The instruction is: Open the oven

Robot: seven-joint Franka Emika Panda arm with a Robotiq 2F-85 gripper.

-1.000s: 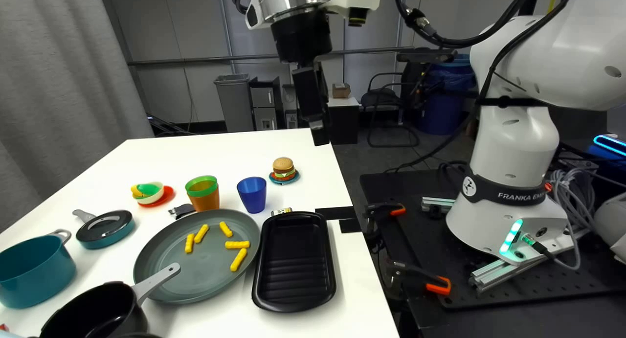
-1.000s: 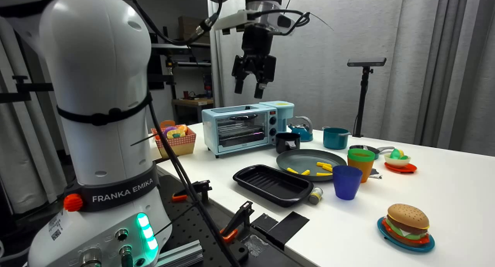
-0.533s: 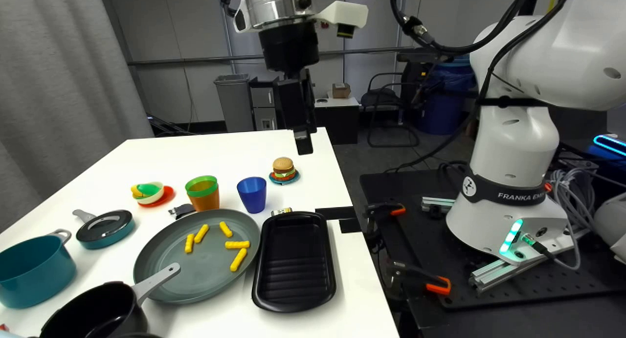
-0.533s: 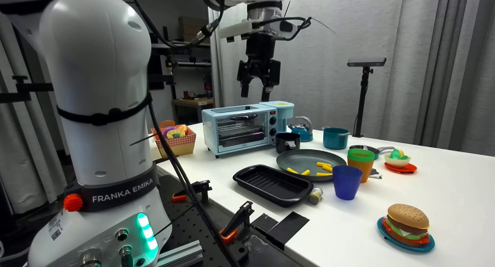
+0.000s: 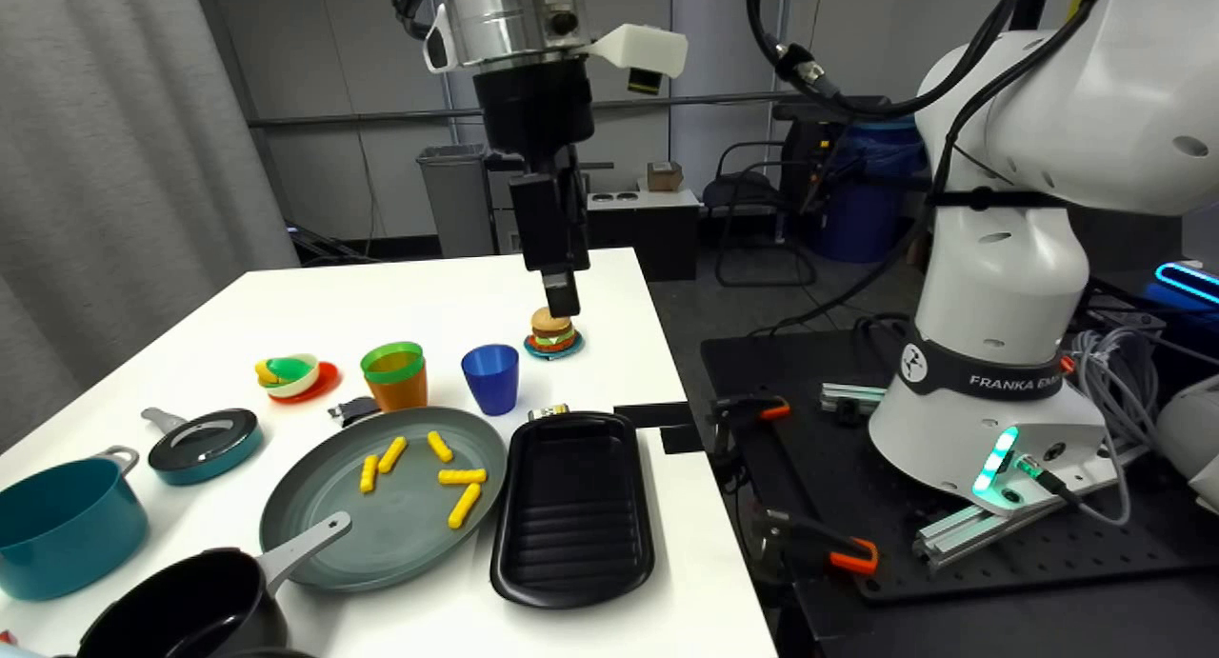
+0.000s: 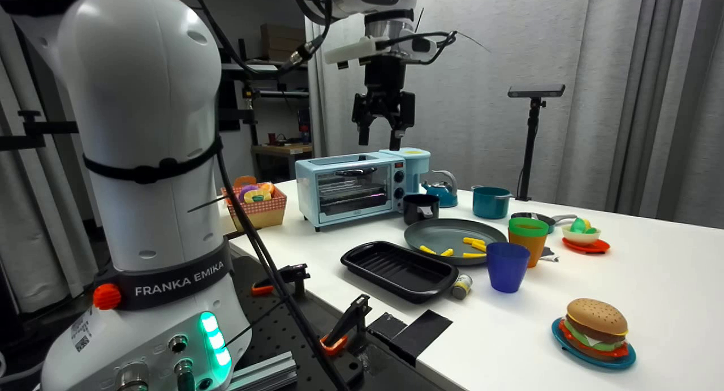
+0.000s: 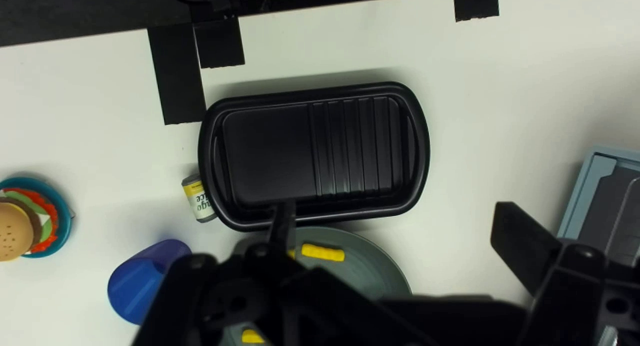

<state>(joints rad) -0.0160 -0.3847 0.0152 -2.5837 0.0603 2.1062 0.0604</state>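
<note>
The light blue toy oven [image 6: 353, 188] stands at the back of the white table in an exterior view. Its glass front door is shut, with a dark handle [image 6: 356, 171] along the top. A corner of the oven [image 7: 607, 196] shows at the right edge of the wrist view. My gripper [image 6: 379, 143] is open and empty, pointing down, high above the table. In the wrist view the gripper [image 7: 395, 211] has its fingers wide apart, over the plate and beside the tray, with the oven off to the right. One finger also shows in an exterior view [image 5: 562, 296].
A black tray [image 6: 399, 269], a grey plate [image 6: 430, 232] with yellow sticks and a black pot [image 6: 421, 210] lie before the oven. A food basket [image 6: 260, 210] stands at its left. A kettle [image 6: 441, 194], cups [image 6: 507, 266] and burger [image 6: 597, 329] stand further right.
My gripper has moved down and, in an exterior view, left across the picture; in an exterior view from elsewhere it shifts slightly right. It stays open. The oven and other things have not moved.
</note>
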